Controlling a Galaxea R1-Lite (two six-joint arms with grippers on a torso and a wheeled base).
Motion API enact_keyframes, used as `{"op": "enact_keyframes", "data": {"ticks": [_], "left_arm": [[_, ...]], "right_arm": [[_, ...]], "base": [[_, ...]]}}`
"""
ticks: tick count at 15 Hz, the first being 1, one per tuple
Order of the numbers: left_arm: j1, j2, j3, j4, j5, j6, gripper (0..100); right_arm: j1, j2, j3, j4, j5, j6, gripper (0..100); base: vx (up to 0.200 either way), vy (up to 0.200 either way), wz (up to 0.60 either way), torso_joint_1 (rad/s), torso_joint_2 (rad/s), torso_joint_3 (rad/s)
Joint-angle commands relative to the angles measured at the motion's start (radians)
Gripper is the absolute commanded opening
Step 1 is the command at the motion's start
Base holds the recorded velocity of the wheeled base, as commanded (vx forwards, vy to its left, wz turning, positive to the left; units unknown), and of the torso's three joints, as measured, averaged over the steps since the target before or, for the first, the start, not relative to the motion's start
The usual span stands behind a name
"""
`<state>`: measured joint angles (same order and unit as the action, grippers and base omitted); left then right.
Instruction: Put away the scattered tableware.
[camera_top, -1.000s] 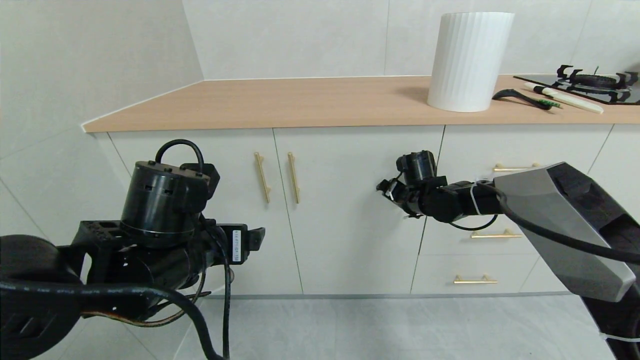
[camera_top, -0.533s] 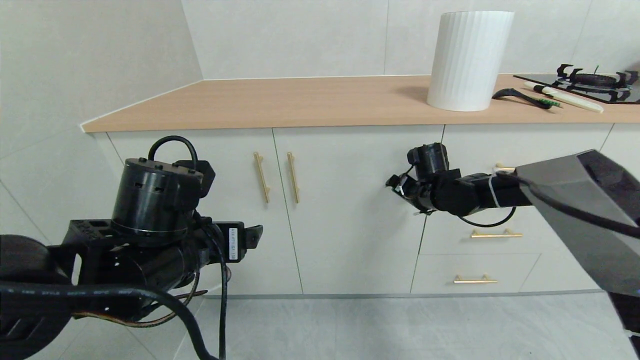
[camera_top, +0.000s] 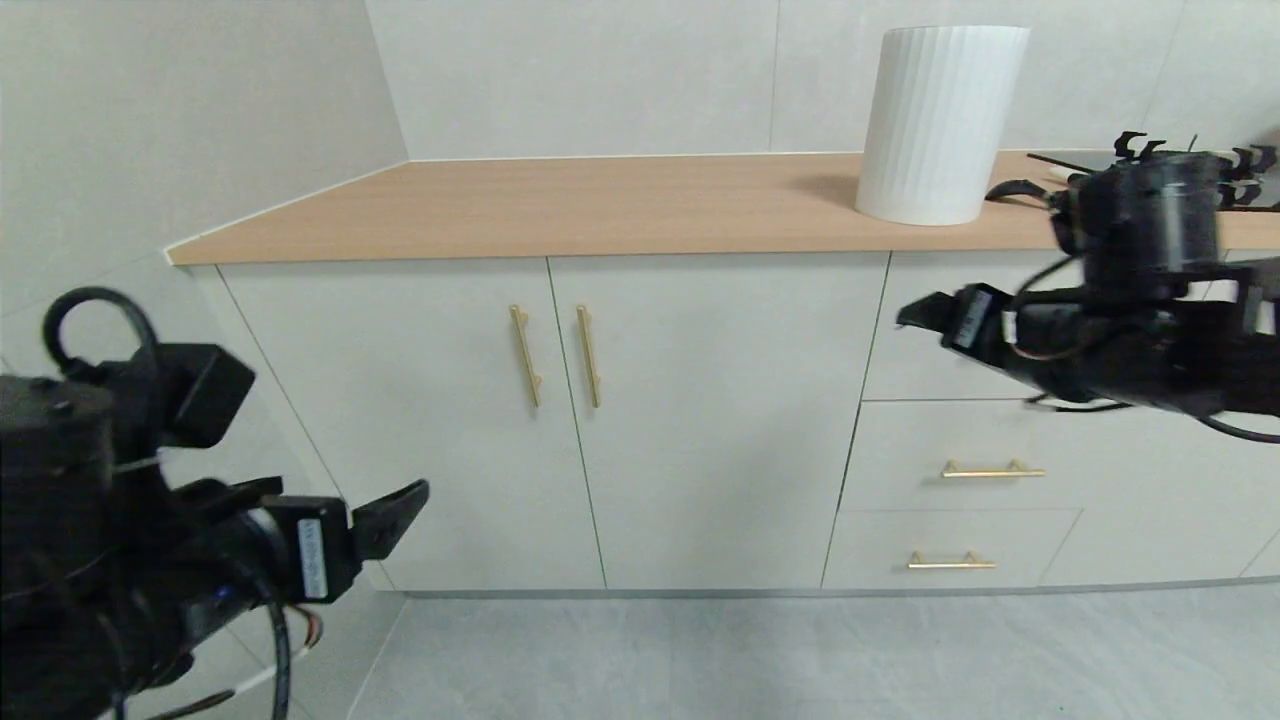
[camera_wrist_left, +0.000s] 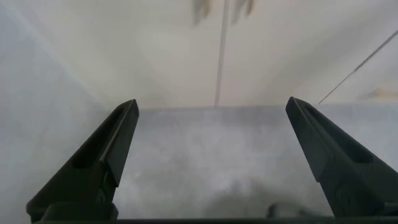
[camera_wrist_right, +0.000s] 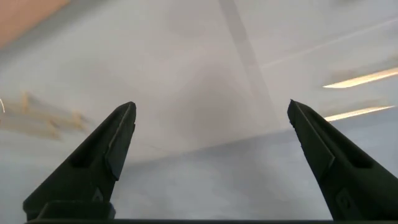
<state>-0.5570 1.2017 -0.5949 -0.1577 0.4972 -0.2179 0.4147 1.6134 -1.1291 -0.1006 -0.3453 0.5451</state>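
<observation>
Head view: left gripper (camera_top: 350, 492) and right gripper (camera_top: 930, 315) gape wide, empty; if raised, the right could clip the countertop (camera_top: 600, 205) or topple the white ribbed container (camera_top: 940, 120).

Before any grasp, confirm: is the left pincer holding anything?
No, the left pincer is open and empty, with floor and cupboard doors showing through the gap.

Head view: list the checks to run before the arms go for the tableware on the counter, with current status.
1. Left hand open, empty: ok.
2. Right hand open, empty: ok.
3. Tableware in clear sight: not ok; the black utensil beside the white container is partly hidden behind the right arm.
4. Right hand above the countertop: not ok; it hangs lower, before the top drawer.
5. Cabinet doors shut: ok.
6. Room inside the container: cannot tell.
</observation>
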Motion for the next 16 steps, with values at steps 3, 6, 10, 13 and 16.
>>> {"op": "enact_keyframes", "data": {"ticks": [3,6,10,13,16], "left_arm": [[0.043,-0.476,0.23,0.072,0.001,0.032,100],[0.22,-0.798,0.244,0.313,-0.003,0.103,100],[0.451,-1.102,0.311,0.403,-0.008,0.29,100],[0.517,-1.136,0.351,0.398,-0.022,0.307,100],[0.559,-1.2,0.409,0.397,-0.019,0.305,100]], "right_arm": [[-0.246,-0.691,0.523,-0.013,-0.012,-0.292,100],[-0.304,-1.078,0.615,0.133,0.091,-0.393,100],[-0.3,-1.225,0.641,0.243,0.14,-0.392,100],[-0.31,-1.31,0.697,0.245,0.138,-0.395,100],[-0.401,-1.458,0.787,0.266,0.141,-0.432,100]], "base": [[0.0,0.0,0.0,0.0,0.0,0.0],[0.0,0.0,0.0,0.0,0.0,0.0],[0.0,0.0,0.0,0.0,0.0,0.0],[0.0,0.0,0.0,0.0,0.0,0.0],[0.0,0.0,0.0,0.0,0.0,0.0]]}}
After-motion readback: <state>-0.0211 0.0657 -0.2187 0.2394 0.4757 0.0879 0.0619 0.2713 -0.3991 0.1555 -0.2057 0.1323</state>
